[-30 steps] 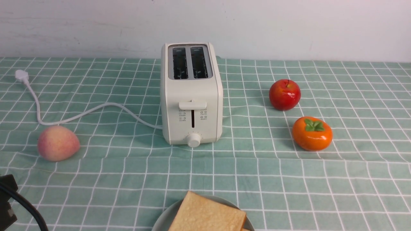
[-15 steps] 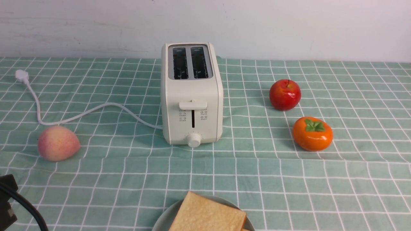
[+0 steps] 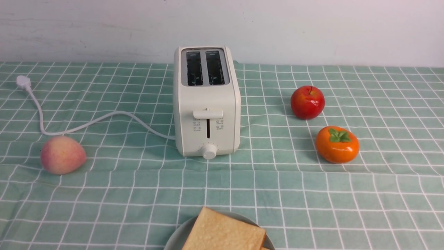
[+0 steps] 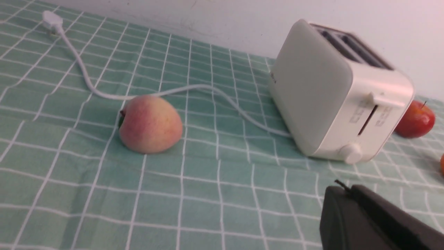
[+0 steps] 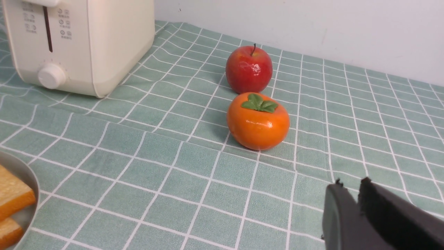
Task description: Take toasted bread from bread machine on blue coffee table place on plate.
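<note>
The cream-white bread machine (image 3: 207,104) stands upright mid-table on the blue coffee table (image 3: 312,208), and both slots look empty. It also shows in the left wrist view (image 4: 333,97) and the right wrist view (image 5: 79,41). Two slices of toasted bread (image 3: 223,231) lie stacked on the pale plate (image 3: 178,236) at the front edge. The slices (image 5: 12,194) and the plate rim (image 5: 30,180) show at the edge of the right wrist view. My left gripper (image 4: 347,189) is shut and empty, well above the cloth in front of the toaster. My right gripper (image 5: 348,185) is slightly open and empty, near the persimmon.
A peach (image 3: 62,154) lies left of the toaster, beside the white cord (image 3: 104,119) and its plug (image 3: 23,82). A red apple (image 3: 307,102) and an orange persimmon (image 3: 337,144) sit to the right. A white wall runs behind the table.
The black arm part at the front view's lower left corner has moved out of that view. Toaster, toast and fruit have not moved.
</note>
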You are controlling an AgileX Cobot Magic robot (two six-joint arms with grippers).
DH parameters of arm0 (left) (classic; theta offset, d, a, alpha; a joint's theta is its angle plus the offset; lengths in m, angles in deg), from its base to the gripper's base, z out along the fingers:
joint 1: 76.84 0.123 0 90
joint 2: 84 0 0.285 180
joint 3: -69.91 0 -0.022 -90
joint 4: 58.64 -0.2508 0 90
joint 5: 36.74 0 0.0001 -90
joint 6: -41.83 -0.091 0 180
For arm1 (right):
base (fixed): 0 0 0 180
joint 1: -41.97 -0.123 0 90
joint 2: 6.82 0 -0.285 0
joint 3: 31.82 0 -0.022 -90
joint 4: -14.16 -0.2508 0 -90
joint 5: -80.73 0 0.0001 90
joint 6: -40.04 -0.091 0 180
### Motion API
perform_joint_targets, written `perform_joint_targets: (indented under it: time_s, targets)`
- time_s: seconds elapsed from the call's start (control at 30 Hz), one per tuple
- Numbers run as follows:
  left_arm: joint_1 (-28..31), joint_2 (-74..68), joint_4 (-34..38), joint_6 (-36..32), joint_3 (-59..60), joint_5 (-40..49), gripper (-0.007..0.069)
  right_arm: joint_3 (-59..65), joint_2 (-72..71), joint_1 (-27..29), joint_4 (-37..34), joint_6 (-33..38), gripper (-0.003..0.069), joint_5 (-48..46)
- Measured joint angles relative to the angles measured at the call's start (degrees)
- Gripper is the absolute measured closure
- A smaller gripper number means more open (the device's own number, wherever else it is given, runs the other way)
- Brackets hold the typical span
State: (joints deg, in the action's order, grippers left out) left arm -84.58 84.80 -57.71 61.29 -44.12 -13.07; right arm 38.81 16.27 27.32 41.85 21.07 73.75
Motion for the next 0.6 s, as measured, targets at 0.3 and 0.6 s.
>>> perform_joint_targets:
  time_s: [0.3, 0.6]
  targets:
    - [0.00, 3.97, -0.92, 0.00, 12.86, -0.19, 0.0624, 0.00, -0.09, 0.00, 0.00, 0.00, 0.0564, 0.03]
    - [0.00, 3.97, -0.92, -4.31, 12.86, -0.69, 0.0621, 0.00, -0.24, 0.00, 0.00, 0.00, 0.0552, 0.03]
